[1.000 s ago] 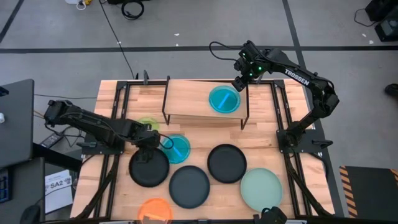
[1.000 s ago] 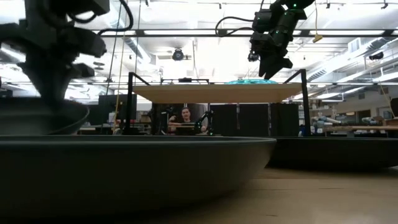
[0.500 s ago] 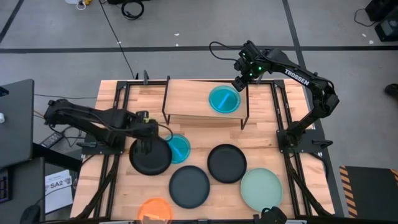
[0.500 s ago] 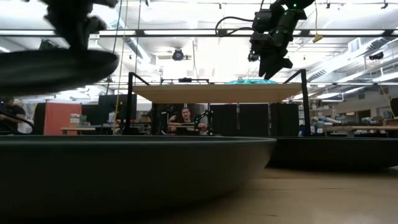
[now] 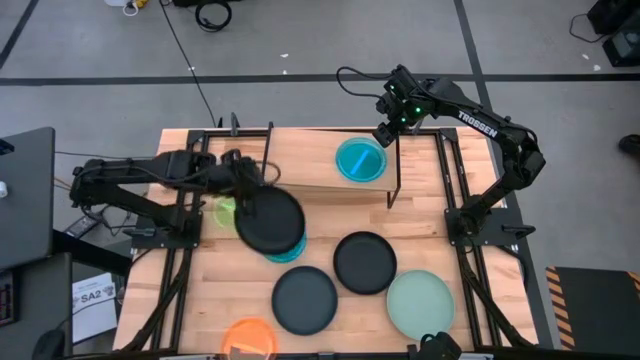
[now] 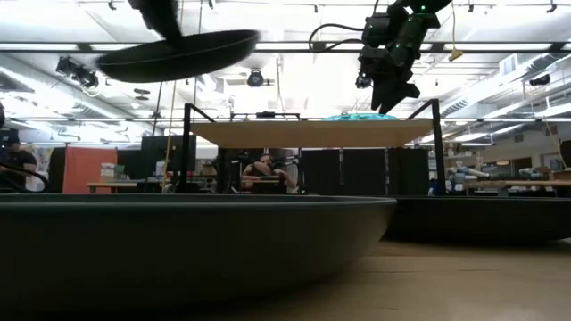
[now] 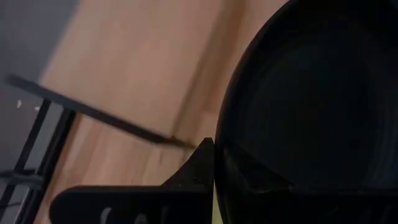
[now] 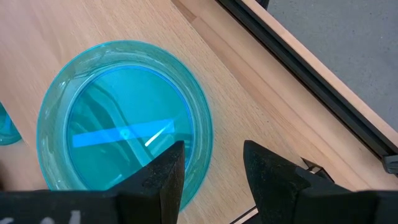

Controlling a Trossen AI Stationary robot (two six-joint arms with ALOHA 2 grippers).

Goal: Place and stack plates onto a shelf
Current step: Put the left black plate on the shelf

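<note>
The left gripper (image 5: 240, 197) is pinching a round matte black plate (image 5: 269, 220) aloft at centre-left of the high view, beside the light-wood shelf (image 5: 300, 160). The right gripper (image 5: 384, 136) is hovering with fingers parted and empty over a translucent blue plate (image 5: 360, 159) on the shelf's right part.

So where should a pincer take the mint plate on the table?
By its rim. The mint plate lies flat, so only the raised edge gives the fingers anything to close on. Probably best from its right side, which looks free; black plates sit close on its left. The right pincer is nearer, hovering over the shelf.

Dark jointed arms, white TROSSEN lettering
</note>
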